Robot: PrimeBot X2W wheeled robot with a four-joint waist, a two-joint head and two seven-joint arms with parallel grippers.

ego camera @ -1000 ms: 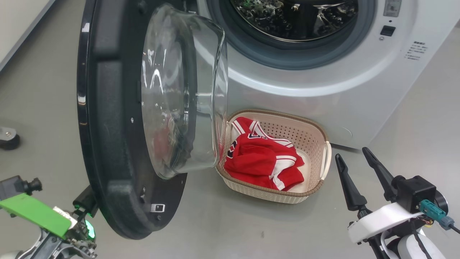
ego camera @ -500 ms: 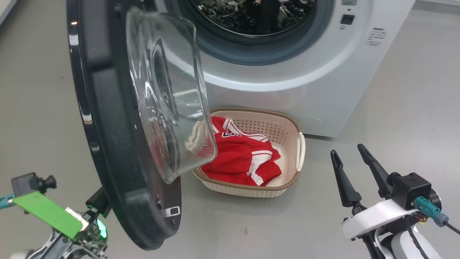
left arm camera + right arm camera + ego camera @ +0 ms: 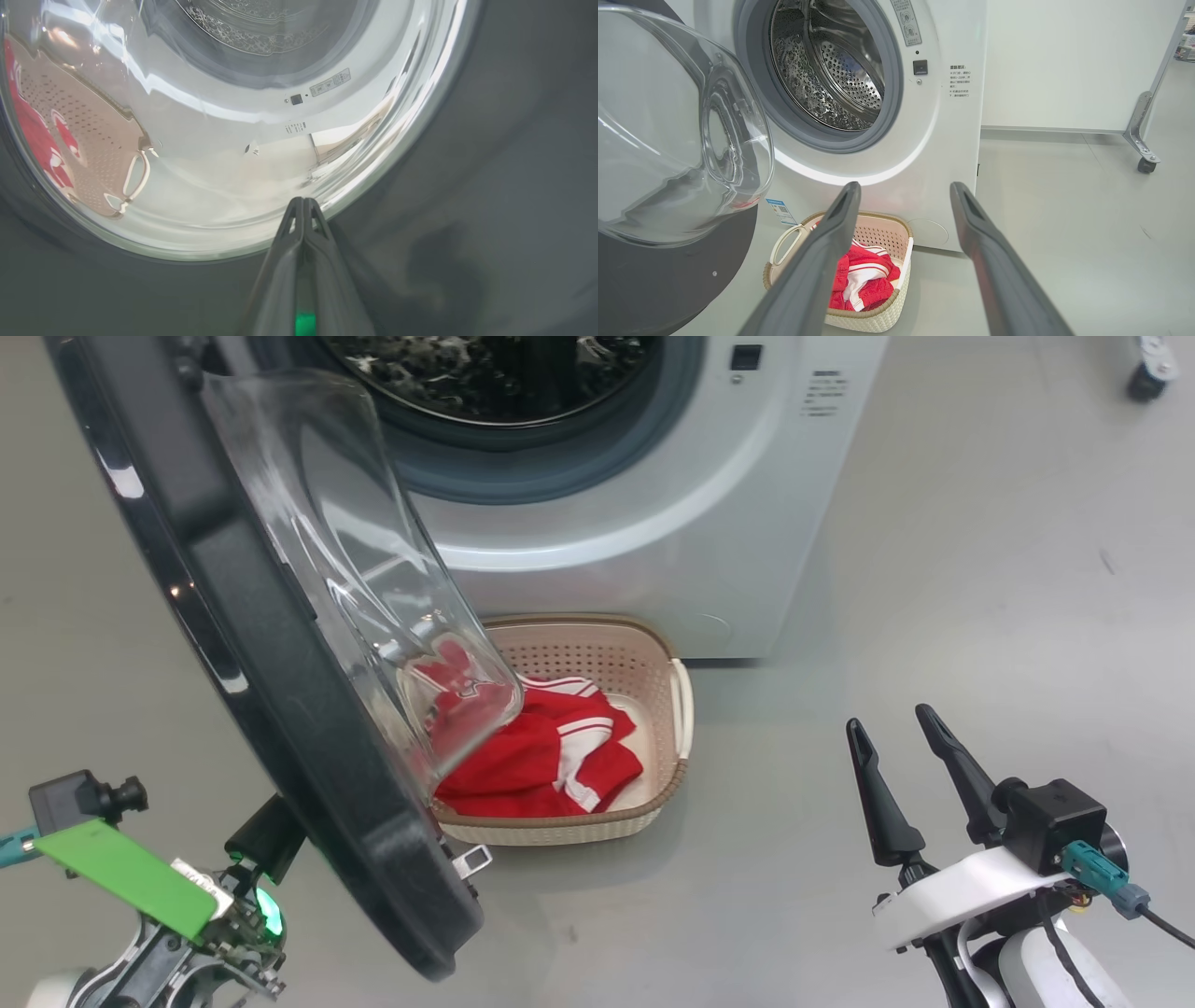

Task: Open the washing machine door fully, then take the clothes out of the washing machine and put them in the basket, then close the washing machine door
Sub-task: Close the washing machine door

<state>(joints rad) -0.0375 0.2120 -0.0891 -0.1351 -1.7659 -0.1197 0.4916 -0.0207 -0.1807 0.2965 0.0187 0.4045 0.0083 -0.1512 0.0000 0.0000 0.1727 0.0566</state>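
The door (image 3: 261, 644) stands swung out from the washer (image 3: 672, 523), and the porthole is uncovered. In the head view its glass bowl hangs over the left part of the basket (image 3: 667, 658), and its lower edge comes down near the basket's front left corner. The basket sits on the floor (image 3: 980, 569) just beside the washer's front. Right of the basket there is open floor up to the right tool (image 3: 889, 717).

I count one washer, one door, one basket and two tools. The clothes (image 3: 541, 770) are one red heap with white stripes inside the basket; how many pieces it has, I cannot tell. One caster wheel (image 3: 1146, 378) is far at the right.

The left tool (image 3: 303, 201) has its fingers pressed together and holds nothing. The left wrist view shows its tip at the door's outer side, over the glass just inside its lower edge; if it touches, I cannot tell. Through the glass the basket and the clothes look bent.

The right tool has its fingers spread wide with nothing between them, and it is well apart from the basket. The right wrist view gives the steel drum (image 3: 831, 70) with its holes, a small blue label (image 3: 778, 211) low on the washer, and a white panel (image 3: 1064, 60) behind.
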